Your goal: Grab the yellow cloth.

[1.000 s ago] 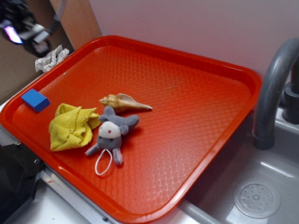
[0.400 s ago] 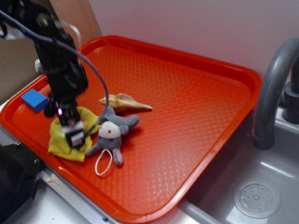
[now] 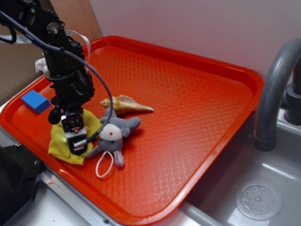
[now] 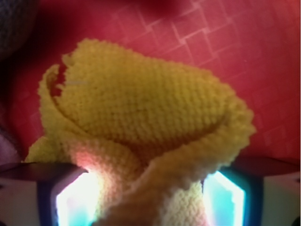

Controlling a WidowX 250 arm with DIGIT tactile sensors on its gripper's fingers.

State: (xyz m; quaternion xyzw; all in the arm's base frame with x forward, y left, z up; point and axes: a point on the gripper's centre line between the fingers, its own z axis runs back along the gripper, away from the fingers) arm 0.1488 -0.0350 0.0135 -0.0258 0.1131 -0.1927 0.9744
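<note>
Exterior view: I see the gripper (image 3: 76, 140) set down on the yellow cloth (image 3: 60, 144), which lies at the near-left corner of the red tray (image 3: 197, 117); the black arm (image 3: 66, 70) rises from it toward the upper left, a grey cable looping beside it. Just right of the cloth, touching or nearly touching it, lies a grey plush toy (image 3: 113, 134) with a white loop below it; behind the toy rests a pale conch shell (image 3: 124, 103), and a blue block (image 3: 35, 101) sits near the tray's left rim. A white patterned rag (image 3: 41, 63) shows partly behind the arm, off the tray; a grey faucet (image 3: 277, 89) and sink basin (image 3: 258, 200) stand to the right. Wrist view: the yellow cloth (image 4: 141, 122) fills the frame, a ridge of fabric bunched between the two fingers (image 4: 70, 197) at the lower edge; the jaws stand partly apart with fabric between them, but I cannot tell whether they press on it; red tray surface (image 4: 244, 56) shows behind.
</note>
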